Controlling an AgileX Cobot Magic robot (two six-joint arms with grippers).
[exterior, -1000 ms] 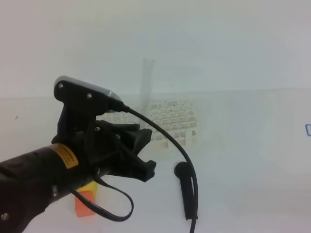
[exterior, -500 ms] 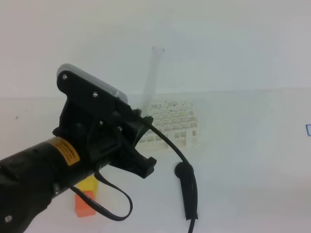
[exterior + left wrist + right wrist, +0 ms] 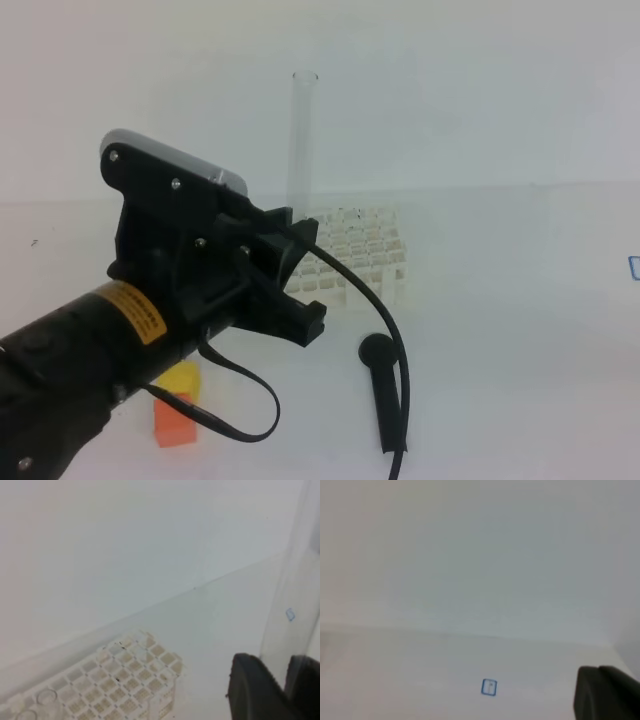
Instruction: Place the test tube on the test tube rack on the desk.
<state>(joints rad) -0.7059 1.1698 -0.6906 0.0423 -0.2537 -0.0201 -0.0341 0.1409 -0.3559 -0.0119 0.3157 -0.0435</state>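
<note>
A: Quickly, left claw [image 3: 282, 690]?
B: Clamped tight on the test tube [image 3: 301, 140]; the tube stands near upright, rising from the claw toward 12 o'clock in the high view. In the left wrist view its clear wall runs up the right edge between the dark fingers [image 3: 252, 685].
A: Rack?
B: Test tube rack [image 3: 360, 255] sits on the desk [image 3: 520, 330], at about 4 o'clock from the tube's lower end, just behind the claw. Tube is above the rack's left side, whether it is in a hole I cannot tell.
A: Right claw [image 3: 607, 692]?
B: Only a dark tip at 4 o'clock of its wrist view, closed, holding nothing visible.
A: Else?
B: Orange and yellow blocks [image 3: 175, 410] at 7 o'clock, black cable [image 3: 385, 330].
</note>
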